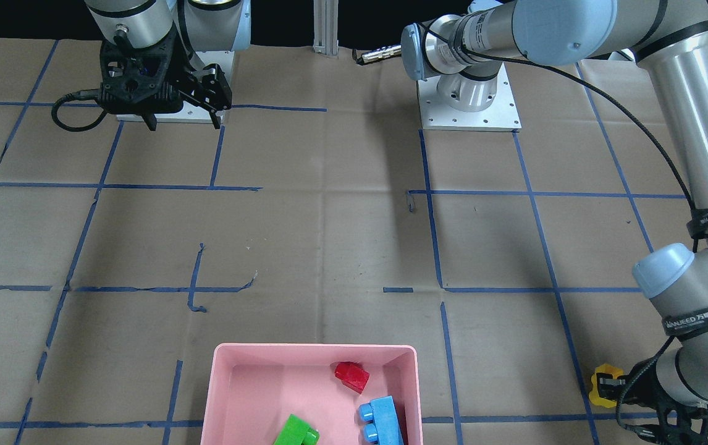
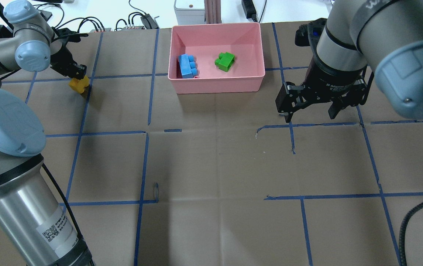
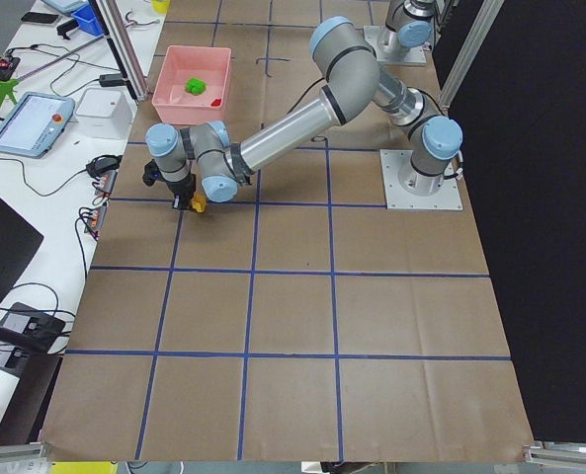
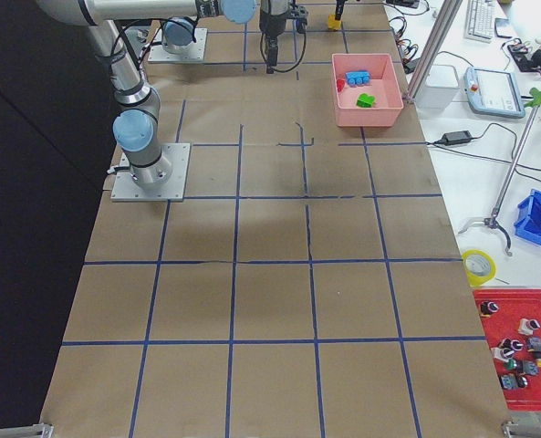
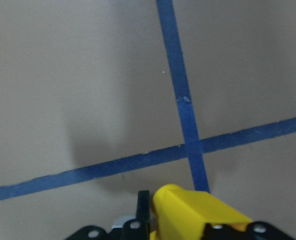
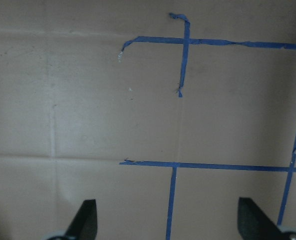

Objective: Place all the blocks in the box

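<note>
- Front-facing view: we count four bricks and one pink box (image 1: 317,350). Three bricks lie in the box: red brick (image 1: 351,376), blue brick (image 1: 383,420) and green brick (image 1: 295,431). The yellow brick (image 1: 606,384) is outside, well to the box's side, pinched in the left jaws. The right jaws hang spread near their arm's base, with nothing in them.
- Overhead view: the blue brick (image 2: 187,65) and green brick (image 2: 224,61) show in the box (image 2: 219,84); the red one is mostly hidden by the near wall. The left jaws grip the yellow brick (image 2: 78,83) over a blue tape line. We cannot tell whether it touches the table (image 2: 211,166). The right jaws are spread over the table, on the box's other side.
- Left side view: the near arm reaches to the yellow brick (image 3: 200,205), near the table's edge.
- Right side view: red, blue and green bricks sit in the box (image 4: 369,117).
- Left wrist view: the yellow brick (image 5: 195,212) sits between the jaws, over a crossing of tape.
- Right wrist view: two tips stand wide apart over the table.
- The table is covered in brown paper with a blue tape grid (image 2: 147,103). Beside it is a white bench (image 3: 65,148) with cables and devices.
</note>
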Robot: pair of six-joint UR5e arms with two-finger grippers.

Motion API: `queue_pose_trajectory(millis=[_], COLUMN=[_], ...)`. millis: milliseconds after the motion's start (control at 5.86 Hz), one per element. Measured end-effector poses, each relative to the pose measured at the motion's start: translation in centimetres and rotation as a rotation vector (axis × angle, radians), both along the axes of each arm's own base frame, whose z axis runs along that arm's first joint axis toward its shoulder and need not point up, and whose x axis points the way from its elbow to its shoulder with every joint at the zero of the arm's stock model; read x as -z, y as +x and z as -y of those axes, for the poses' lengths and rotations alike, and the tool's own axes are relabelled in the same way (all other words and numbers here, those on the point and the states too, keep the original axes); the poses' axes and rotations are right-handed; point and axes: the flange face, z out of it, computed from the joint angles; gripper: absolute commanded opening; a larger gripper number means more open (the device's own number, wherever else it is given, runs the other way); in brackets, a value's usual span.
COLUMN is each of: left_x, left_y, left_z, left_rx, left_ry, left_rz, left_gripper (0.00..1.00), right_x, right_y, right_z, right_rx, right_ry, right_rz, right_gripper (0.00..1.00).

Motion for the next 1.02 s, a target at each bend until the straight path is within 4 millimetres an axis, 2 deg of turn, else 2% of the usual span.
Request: queue_pose_trajectory(millis=[341, 512, 683, 1024], left_x=[-2.3, -3.4, -6.4, -14.1], left_y=[-0.1, -0.2, -0.5, -2.2], left_z=[-0.2, -0.1, 0.1, 1.1], left_rx=[0.003, 0.005, 0.009, 0.029], left_ry=[-0.002, -0.011, -0.018, -0.009], left_rz=[0.009, 0.014, 0.016, 0.009], left_gripper=[0.00, 0.00, 0.00, 0.00], right_x=[-0.9, -2.2, -3.2, -3.0], right_y=[-0.6, -0.7, -0.8, -0.7], right_z=[-0.2, 0.0, 0.1, 0.2], right_rx=[0.005, 0.007, 0.008, 0.008], right_ry=[-0.030, -0.054, -0.069, -0.063], right_rz=[-0.043, -0.046, -0.047, -0.045], right_gripper=[1.00, 1.00, 1.00, 1.00])
